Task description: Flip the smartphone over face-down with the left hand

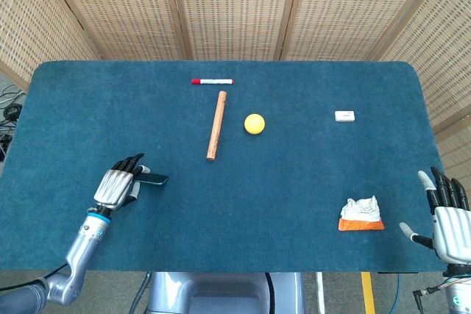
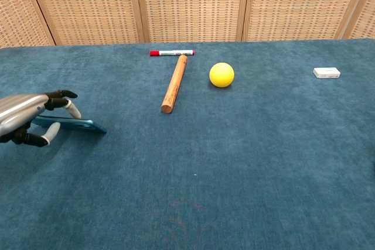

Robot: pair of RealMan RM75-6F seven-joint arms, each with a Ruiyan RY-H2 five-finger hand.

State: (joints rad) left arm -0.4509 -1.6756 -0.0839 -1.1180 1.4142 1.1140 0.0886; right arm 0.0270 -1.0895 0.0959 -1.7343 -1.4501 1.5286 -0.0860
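Observation:
My left hand (image 1: 115, 187) (image 2: 23, 115) grips the dark smartphone (image 1: 152, 179) (image 2: 73, 125) at the table's front left. The phone is tilted up off the blue cloth, held at its left end, its free right edge low near the surface. In the chest view it shows almost edge-on as a thin blue-black strip. My right hand (image 1: 447, 215) hangs at the front right corner, fingers spread and empty, far from the phone.
A wooden stick (image 1: 216, 125) (image 2: 174, 82), a yellow ball (image 1: 255, 123) (image 2: 221, 75) and a red marker (image 1: 212, 81) (image 2: 171, 52) lie mid-table. A white eraser (image 1: 344, 116) (image 2: 326, 72) sits back right, a crumpled white-and-orange packet (image 1: 361, 214) front right.

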